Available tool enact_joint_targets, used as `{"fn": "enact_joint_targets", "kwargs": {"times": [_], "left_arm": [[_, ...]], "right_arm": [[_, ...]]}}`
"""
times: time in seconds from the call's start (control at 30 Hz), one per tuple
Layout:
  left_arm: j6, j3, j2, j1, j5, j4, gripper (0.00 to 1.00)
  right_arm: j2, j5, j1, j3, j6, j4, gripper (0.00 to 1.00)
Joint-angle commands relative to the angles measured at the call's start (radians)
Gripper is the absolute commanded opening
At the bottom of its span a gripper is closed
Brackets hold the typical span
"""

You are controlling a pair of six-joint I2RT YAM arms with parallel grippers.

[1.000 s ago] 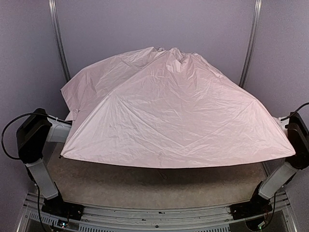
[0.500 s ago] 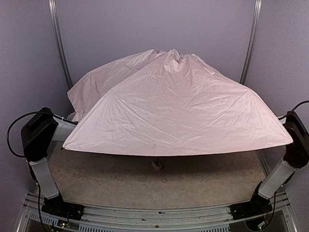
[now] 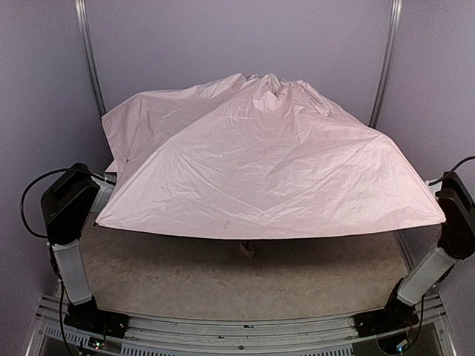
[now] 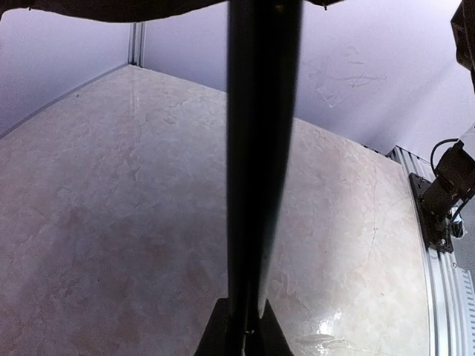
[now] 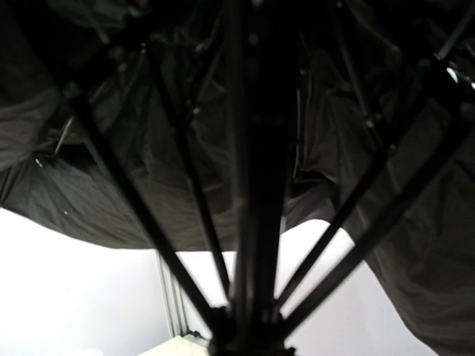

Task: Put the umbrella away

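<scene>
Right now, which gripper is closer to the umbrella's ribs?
Right. The right gripper sits under the umbrella, where its ribs fan out just ahead of it. The left gripper clamps the black shaft lower down, with the fabric far up its view.

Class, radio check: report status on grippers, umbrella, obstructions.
Left gripper: fingers shut on umbrella shaft. Right gripper among ribs, grip unclear. Canopy open, covering table.
</scene>
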Motion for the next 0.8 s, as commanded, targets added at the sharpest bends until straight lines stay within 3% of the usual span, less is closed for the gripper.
{"fn": "enact_joint_targets", "kwargs": {"times": [0.0, 0.17, 0.33, 0.6, 0.77], "left_arm": [[0.008, 0.107, -0.034, 0.036, -0.052, 0.331, 0.03], [0.092, 0.069, -0.02, -0.012, -0.059, 0.246, 0.2], [0.18, 0.025, -0.056, -0.046, -0.049, 0.132, 0.3], [0.233, -0.213, -0.259, -0.039, 0.001, 0.057, 0.44], [0.138, -0.373, -0.406, 0.033, -0.136, 0.123, 0.6]], "right_arm": [[0.014, -0.085, 0.003, -0.103, 0.005, -0.255, 0.0], [-0.017, -0.043, -0.055, -0.15, 0.061, 0.1, 0.0], [-0.025, -0.059, -0.128, -0.113, 0.145, 0.24, 0.0], [-0.092, -0.094, -0.233, 0.002, 0.011, 0.15, 0.0], [-0.134, -0.128, -0.286, 0.083, -0.072, 0.068, 0.0]]}}
